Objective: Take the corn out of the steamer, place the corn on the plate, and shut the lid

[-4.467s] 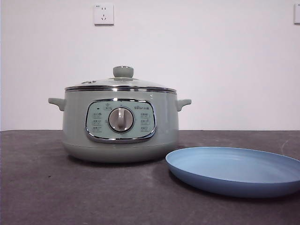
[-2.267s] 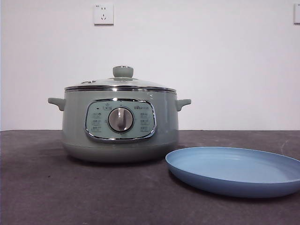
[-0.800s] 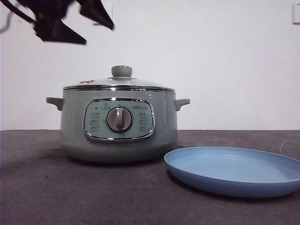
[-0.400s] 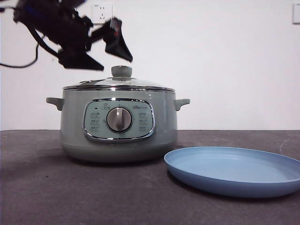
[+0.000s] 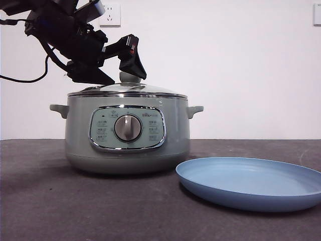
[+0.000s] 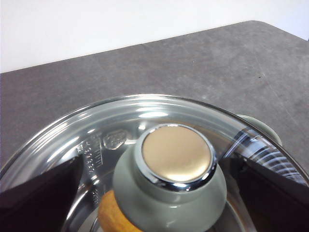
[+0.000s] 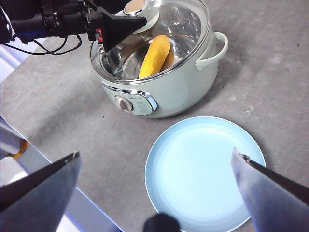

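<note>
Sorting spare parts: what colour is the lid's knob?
The lid knob is pale sage-green with a chrome-ringed, brassy flat top; the left wrist view shows it best.

— What is seen of the left gripper (image 5: 119,70)?

— Black, wedge-shaped jaws tapering to points are shown, one carrying a small red mark near its base. A blocky black wrist housing is seen behind them, topped by a pale grey-white box, and thin black cables are looped from it.

— And the right gripper (image 7: 154,176)?

— Two broad dark grey jaws with light-catching edges are shown in its wrist view, narrowing to points. A rounded black part is visible between their bases.
</note>
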`<state>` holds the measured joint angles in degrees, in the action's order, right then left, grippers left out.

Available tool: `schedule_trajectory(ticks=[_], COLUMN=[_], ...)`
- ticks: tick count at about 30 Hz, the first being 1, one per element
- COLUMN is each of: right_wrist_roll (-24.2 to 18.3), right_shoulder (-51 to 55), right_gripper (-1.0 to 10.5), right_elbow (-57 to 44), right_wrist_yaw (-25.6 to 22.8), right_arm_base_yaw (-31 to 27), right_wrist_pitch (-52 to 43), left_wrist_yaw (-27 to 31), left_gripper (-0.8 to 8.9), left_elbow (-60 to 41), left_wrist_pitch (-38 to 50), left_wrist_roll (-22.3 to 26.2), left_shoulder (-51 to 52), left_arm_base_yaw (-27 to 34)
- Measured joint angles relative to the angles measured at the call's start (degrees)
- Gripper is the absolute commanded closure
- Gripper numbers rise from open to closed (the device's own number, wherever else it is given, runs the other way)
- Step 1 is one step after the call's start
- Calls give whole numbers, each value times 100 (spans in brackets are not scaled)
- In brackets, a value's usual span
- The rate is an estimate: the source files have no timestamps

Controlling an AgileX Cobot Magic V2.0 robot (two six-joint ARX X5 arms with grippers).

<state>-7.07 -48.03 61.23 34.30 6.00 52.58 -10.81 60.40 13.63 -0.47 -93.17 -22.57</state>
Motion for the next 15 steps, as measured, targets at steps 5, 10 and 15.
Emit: schedule_trajectory(ticks=[5,10,15], right_wrist_roll=[0,0,0], right_shoulder=[0,0,0], right_gripper=[285,285,285], right_elbow=[0,0,0], right_wrist_yaw=[0,0,0], right_arm_base_yaw=[0,0,0], right_wrist_pitch=[0,7,9], left_wrist_yaw=[15,20,48], left_gripper=[377,551,734], left_elbow=[2,2,2], left_wrist_pitch=[0,0,20], left_wrist_roll=[7,7,2], left_shoulder=[0,0,0], left_arm_base_yaw=[-92,-140,-140])
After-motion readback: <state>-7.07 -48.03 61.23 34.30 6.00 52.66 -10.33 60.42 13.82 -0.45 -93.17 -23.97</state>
